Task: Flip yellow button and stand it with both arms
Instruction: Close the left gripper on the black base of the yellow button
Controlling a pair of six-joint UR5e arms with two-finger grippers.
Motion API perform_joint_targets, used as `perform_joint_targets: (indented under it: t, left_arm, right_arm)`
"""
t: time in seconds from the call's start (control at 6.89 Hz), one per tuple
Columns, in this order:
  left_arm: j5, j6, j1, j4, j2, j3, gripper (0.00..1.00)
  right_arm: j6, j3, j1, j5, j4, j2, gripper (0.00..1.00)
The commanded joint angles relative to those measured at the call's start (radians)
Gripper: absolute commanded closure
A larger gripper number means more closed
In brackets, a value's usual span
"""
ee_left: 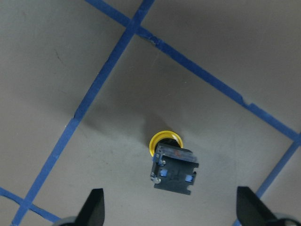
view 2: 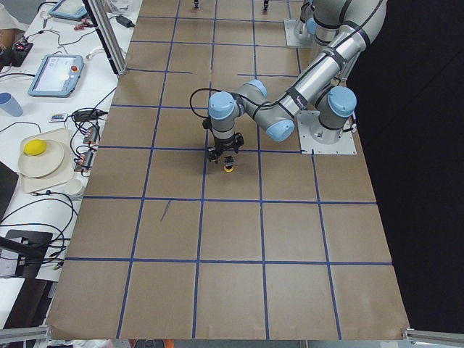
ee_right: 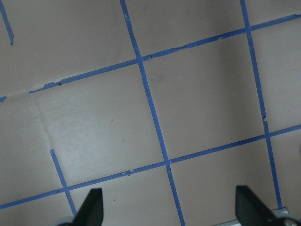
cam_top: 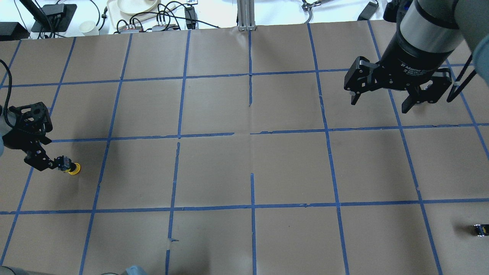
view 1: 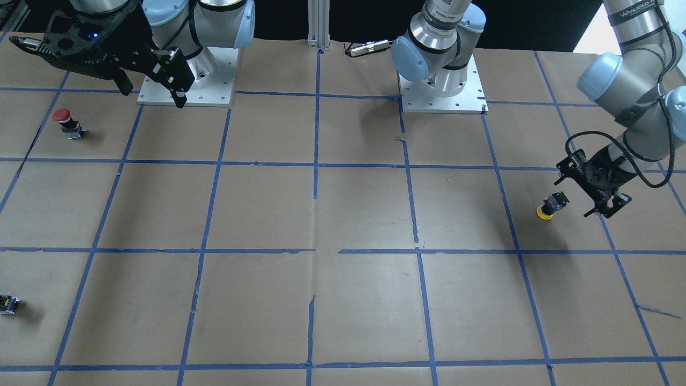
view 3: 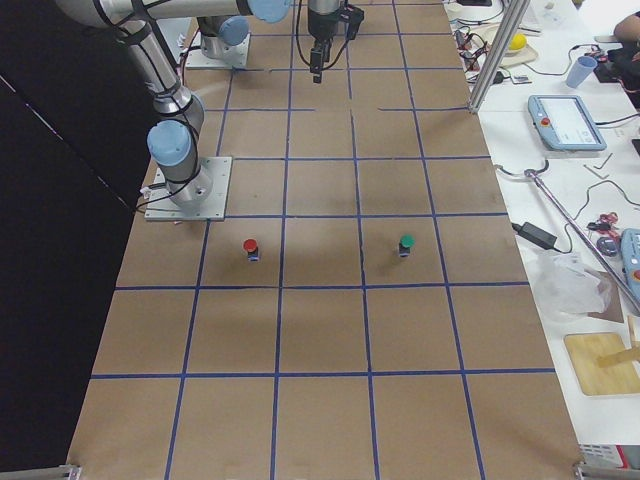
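The yellow button (view 1: pixel 549 208) rests at the robot's left end of the table, yellow cap down on the paper and black switch body tilted upward. It shows in the overhead view (cam_top: pixel 69 167), the exterior left view (view 2: pixel 228 167) and the left wrist view (ee_left: pixel 171 165), its terminal end facing the camera. My left gripper (view 1: pixel 573 197) hangs just above it, open, fingers (ee_left: pixel 95 208) wide on either side and apart from it. My right gripper (cam_top: pixel 379 105) is open and empty, held high near its base (view 1: pixel 187 80); the right wrist view (ee_right: pixel 170 209) shows only bare paper.
A red-capped button (view 1: pixel 64 122) stands near the right arm's base, also in the exterior right view (view 3: pixel 250 247). A small dark switch block (view 1: pixel 8 304) sits at the far right corner (cam_top: pixel 479 230). Cables and plates (cam_top: pixel 133 7) lie beyond the table's far edge.
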Motion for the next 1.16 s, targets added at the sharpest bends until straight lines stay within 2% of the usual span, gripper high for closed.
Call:
perform_joint_targets:
  t: [0.0, 0.29, 0.44, 0.73, 0.87, 1.02]
  left_arm:
    - [-0.006, 0.016, 0.004, 0.039, -0.008, -0.056, 0.01]
    - [-0.008, 0.014, 0.004, 0.062, -0.009, -0.085, 0.01]
    - [-0.006, 0.016, 0.004, 0.074, -0.009, -0.075, 0.10]
    - [-0.008, 0.017, 0.004, 0.111, -0.012, -0.079, 0.11]
    - [-0.008, 0.020, 0.004, 0.111, -0.011, -0.082, 0.24]
    - [-0.005, 0.058, 0.004, 0.114, -0.005, -0.076, 0.46]
  right_arm:
    - [0.001, 0.002, 0.000, -0.004, 0.001, 0.000, 0.00]
    - [0.003, 0.002, 0.000, -0.001, 0.001, 0.001, 0.00]
    - [0.001, 0.002, 0.000, -0.002, 0.000, 0.001, 0.00]
    - [0.001, 0.002, 0.000, 0.006, 0.000, 0.001, 0.00]
    - [-0.002, 0.002, 0.000, -0.001, 0.003, 0.001, 0.00]
    - [-0.002, 0.002, 0.000, -0.010, 0.003, 0.001, 0.00]
